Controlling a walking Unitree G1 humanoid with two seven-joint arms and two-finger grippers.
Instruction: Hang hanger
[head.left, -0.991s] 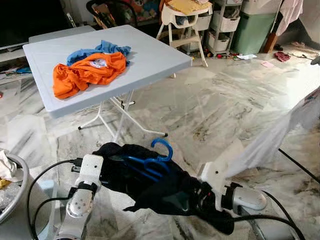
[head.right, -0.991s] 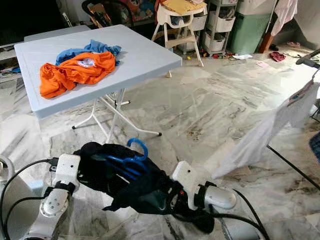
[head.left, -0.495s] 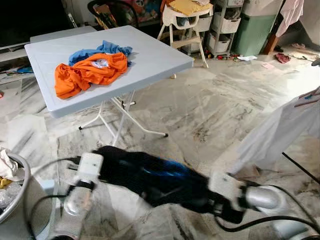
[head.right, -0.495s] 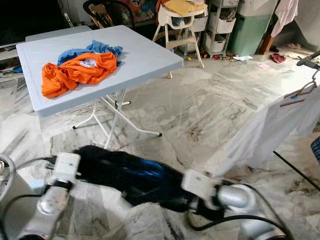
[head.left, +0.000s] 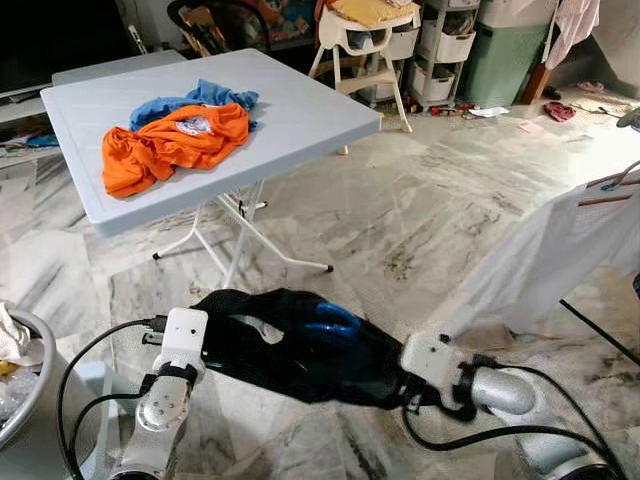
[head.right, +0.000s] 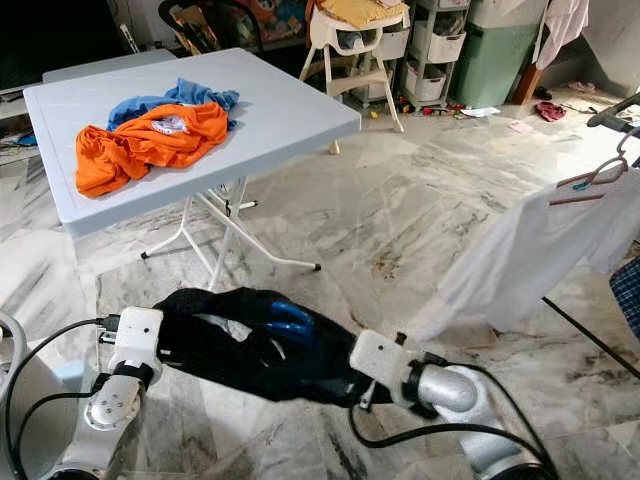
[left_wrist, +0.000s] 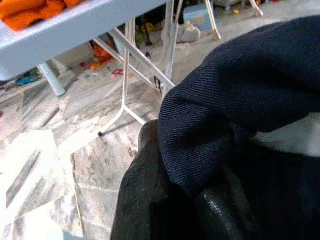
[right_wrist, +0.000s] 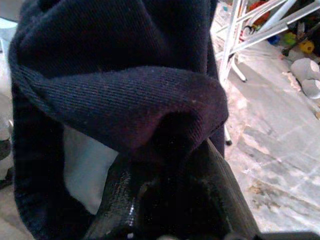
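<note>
Marble floor (head.left: 400, 200). Both hands, left hand (head.left: 194, 317) and right hand (head.left: 395, 385), clamp dark navy garment (head.left: 300, 350), stretching it over blue plastic hanger (head.left: 330, 325); rack at 3 o'clock.

Both silver arms reach forward and inward, low before the body, wrists angled toward each other. The left gripper (head.left: 222, 330) and right gripper (head.left: 385, 375) each have their black fingers buried in folds of the dark navy garment (head.left: 300, 345) — cloth pinched between the fingers (left_wrist: 150, 200), stretched from one gripper to the other.
</note>
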